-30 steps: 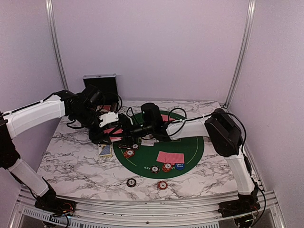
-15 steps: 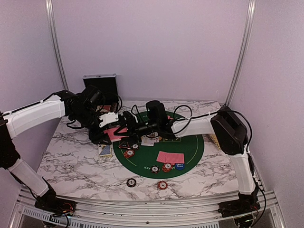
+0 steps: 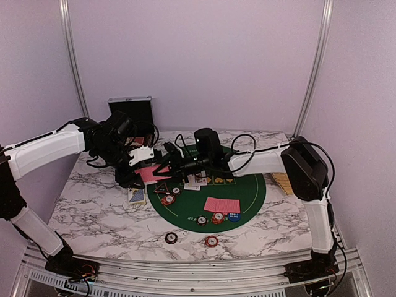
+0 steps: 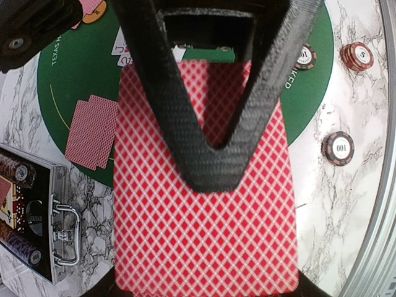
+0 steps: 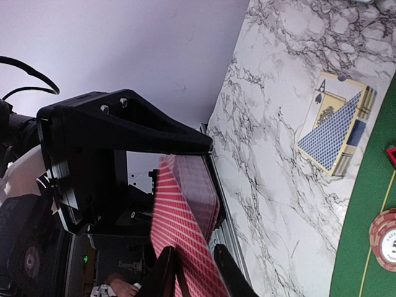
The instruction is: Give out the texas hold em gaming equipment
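My left gripper (image 3: 143,171) is shut on a deck of red-backed playing cards (image 4: 204,235) held over the left rim of the green mat (image 3: 250,199). One black finger (image 4: 210,167) lies across the deck's top. My right gripper (image 3: 162,168) reaches in from the right. Its two fingers (image 5: 162,275) stand on either side of the top card (image 5: 185,241), with a narrow gap between them. Two face-down cards (image 3: 221,204) lie on the mat. Striped chips (image 3: 168,199) sit near them, and a blue marker disc (image 3: 233,216) lies further right.
Two more chips (image 3: 171,237) (image 3: 211,241) lie on the marble in front of the mat. A blue-backed card box (image 3: 137,195) rests left of the mat. The open black case (image 3: 130,109) stands at the back left. Face-up cards (image 3: 204,179) lie mid-mat.
The right arm has moved slightly right and up, and its fingers have narrowed around the top card. The left arm with the deck has not moved.
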Tool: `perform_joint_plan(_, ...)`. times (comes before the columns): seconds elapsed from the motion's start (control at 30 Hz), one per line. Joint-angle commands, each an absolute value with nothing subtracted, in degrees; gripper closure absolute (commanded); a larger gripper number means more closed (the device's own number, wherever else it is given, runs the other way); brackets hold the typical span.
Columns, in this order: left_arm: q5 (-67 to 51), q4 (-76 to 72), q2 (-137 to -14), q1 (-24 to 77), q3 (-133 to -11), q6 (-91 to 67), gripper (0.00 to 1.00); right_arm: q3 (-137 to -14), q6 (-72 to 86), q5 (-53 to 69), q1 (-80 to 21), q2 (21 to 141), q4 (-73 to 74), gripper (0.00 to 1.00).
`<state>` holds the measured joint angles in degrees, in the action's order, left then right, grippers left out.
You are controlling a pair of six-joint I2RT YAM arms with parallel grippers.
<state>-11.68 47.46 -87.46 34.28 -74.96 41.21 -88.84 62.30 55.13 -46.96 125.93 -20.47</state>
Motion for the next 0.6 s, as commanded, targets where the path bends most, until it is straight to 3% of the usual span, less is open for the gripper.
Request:
perform_joint_plan(0.0,-12.4,47.1,-86.2,34.1,-74.9,41.2,1.00,-87.0,60.7,55.4,-45.5,123.6,-16.9,0.82)
perform_joint_plan(0.33,-12.4,47.1,-86.5,34.1,-75.0,41.2,1.00,-85.9,60.2,55.7,-44.1,120.7,-15.9,0.96)
perform_joint_plan(0.57,-12.2,47.1,-86.3,34.1,-74.6,41.1,1.00,-85.4,55.7,54.4,-41.1,117.5,-9.7,1.00)
